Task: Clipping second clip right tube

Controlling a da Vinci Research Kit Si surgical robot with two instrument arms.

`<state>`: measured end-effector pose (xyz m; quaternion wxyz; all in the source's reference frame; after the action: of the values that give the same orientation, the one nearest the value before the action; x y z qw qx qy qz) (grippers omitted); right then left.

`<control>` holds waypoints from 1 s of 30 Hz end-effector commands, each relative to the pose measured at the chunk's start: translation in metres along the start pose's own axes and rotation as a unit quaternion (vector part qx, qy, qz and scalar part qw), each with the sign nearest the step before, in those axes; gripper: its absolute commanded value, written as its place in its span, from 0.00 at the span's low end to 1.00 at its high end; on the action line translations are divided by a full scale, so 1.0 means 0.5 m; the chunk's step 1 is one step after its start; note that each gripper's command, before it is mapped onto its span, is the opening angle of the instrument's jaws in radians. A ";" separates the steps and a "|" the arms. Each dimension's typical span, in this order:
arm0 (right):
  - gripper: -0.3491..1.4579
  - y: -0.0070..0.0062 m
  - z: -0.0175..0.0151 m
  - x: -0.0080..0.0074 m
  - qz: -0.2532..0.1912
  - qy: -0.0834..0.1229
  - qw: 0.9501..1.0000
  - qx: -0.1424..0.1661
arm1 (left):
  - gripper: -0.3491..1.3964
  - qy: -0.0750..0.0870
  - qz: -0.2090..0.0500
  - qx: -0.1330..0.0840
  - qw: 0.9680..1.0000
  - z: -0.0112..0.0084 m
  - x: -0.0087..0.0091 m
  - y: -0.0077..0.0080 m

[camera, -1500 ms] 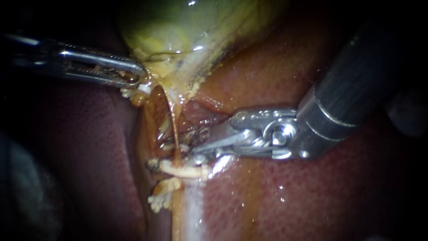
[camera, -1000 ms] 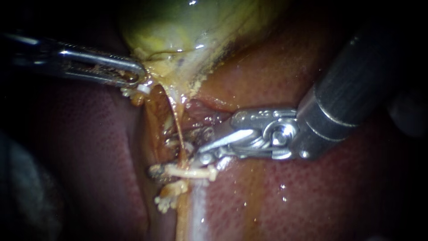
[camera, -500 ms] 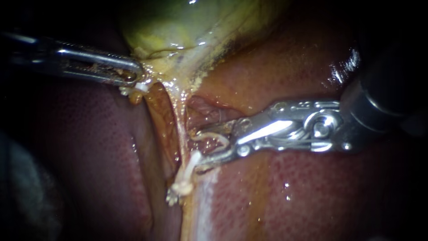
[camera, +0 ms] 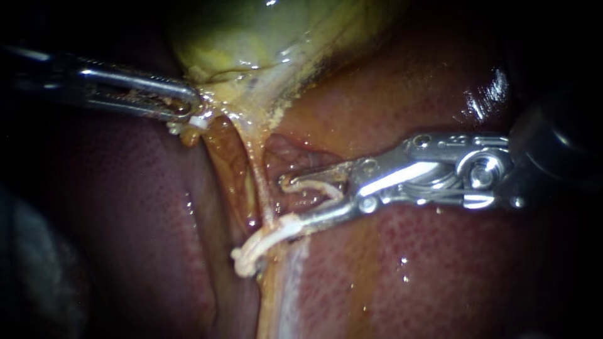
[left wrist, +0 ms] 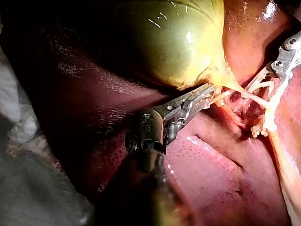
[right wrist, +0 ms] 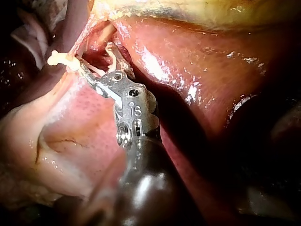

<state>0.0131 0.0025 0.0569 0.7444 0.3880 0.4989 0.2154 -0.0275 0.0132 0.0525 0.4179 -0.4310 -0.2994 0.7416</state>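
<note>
Endoscope view, biggest stuff first. The liver (camera: 440, 276) takes up most of the scene, dark red and wet, with a paler streak running down it below the right instrument. The gallbladder (camera: 264, 37) is the yellow-green bulge at the top, and it narrows to a neck near the middle.

The right instrument (camera: 290, 202) comes in from the right, low over the liver. Its hand is wide, with the two jaws clearly apart and the tips just beside the tube. The left instrument (camera: 188, 108) comes in from the left with its hand clamped on the gallbladder's lower edge by the neck. A bit of pale tissue pokes out at the tip, and the left wrist view shows the same thing.

The tube (camera: 259, 182) is thin and yellowish. It runs from the neck down the groove in the liver, close to the right hand's jaw tips. At its lower end sits a white piece (camera: 254, 250), touching the lower jaw's tip and ending in a knobby bit on the far side. It looks like a clip, but I can't say for sure.

Smallest of all is a pale curved strand (camera: 311, 187) lying in the gap between the right jaws. I can't tell if it's clip or tissue.
</note>
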 end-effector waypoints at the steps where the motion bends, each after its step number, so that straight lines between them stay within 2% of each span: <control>1: 0.47 -0.0002 -0.0005 0.0003 0.001 0.003 1.000 0.002 | 0.00 0.000 0.000 0.000 1.000 0.0000 0.0000 0.0000; 21: 0.47 -0.0002 -0.0015 0.0006 0.001 0.001 1.000 0.013 | 0.00 0.000 0.000 0.000 1.000 -0.0002 0.0000 0.0000; 30: 0.47 0.0009 0.0030 0.0004 0.002 0.000 1.000 0.010 | 0.00 0.000 0.000 0.000 1.000 -0.0001 0.0000 0.0000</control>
<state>0.0148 0.0023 0.0577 0.7404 0.3957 0.5009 0.2104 -0.0275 0.0132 0.0524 0.4177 -0.4311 -0.2997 0.7415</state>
